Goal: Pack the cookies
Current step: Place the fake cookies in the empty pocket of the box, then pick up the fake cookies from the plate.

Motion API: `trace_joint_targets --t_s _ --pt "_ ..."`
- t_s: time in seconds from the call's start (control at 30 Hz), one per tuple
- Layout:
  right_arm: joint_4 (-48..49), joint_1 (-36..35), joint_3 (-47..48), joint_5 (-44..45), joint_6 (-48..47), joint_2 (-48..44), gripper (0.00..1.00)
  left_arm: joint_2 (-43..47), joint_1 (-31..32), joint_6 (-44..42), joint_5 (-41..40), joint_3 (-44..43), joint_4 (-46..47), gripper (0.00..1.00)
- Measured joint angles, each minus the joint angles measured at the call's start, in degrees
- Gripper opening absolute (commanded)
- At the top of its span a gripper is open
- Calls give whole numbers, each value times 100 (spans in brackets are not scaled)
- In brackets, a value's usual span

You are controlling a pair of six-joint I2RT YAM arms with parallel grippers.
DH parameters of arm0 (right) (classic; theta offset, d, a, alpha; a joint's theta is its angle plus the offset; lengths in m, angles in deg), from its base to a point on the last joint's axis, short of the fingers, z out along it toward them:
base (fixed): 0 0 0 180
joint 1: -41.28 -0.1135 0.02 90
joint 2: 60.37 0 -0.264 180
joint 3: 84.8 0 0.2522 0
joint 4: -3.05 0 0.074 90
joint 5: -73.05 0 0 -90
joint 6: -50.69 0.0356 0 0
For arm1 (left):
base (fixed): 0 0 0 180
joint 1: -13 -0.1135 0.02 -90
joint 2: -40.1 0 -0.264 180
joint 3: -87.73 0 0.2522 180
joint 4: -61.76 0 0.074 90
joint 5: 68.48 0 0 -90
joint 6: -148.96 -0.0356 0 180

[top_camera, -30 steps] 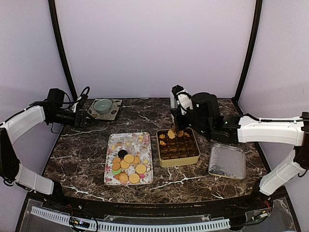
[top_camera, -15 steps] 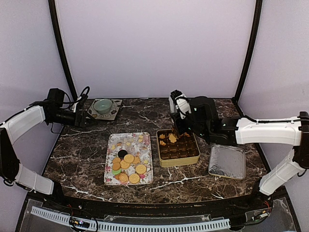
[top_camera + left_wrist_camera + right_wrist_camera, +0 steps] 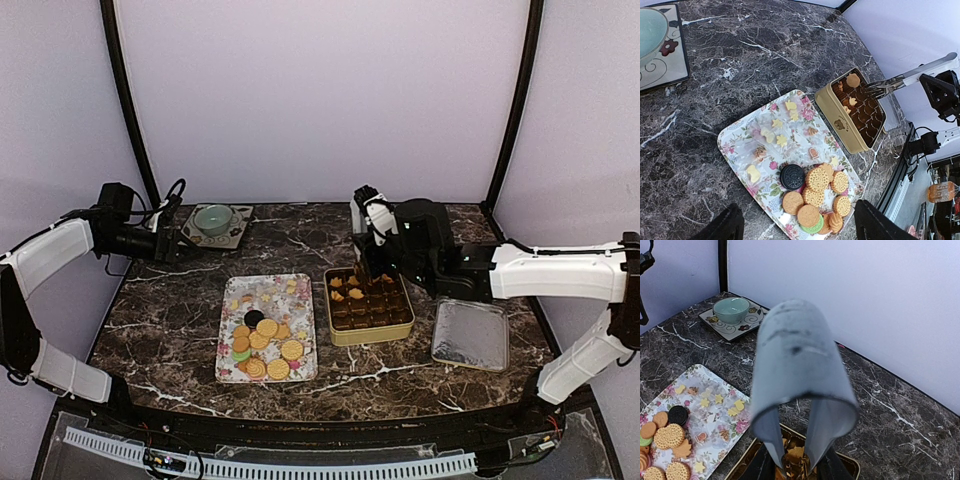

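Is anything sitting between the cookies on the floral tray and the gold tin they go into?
Nothing visible. Only bare marble tabletop separates the floral tray, where the cookies lie, from the open gold tin. The right claw holds tongs over the middle of the tin's far side, above it rather than in the path.

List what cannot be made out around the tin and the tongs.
- Right wrist view: the tongs' looped back covers most of the tin; the bottom edge cuts the rest.
- Top view: the tong tips are too small to show whether they pinch anything.
- Left wrist view: the bottom edge cuts off the left end effector.
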Motion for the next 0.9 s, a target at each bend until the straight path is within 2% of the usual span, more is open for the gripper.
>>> trace_joint_targets --t_s 0.3,0.5,0.7,0.9 --pt "142 -68 7 -160 149 -142 24 0 0 2 0 0 0 79" --pt "400 -621 173 -271 358 -96 24 0 0 4 -4 0 0 81" --pt "994 -1274 595 -470 581 485 24 0 0 22 -31 0 0 82" --pt "1331 -1526 870 -704 813 1290 24 0 0 22 -39 -26 -2 83"
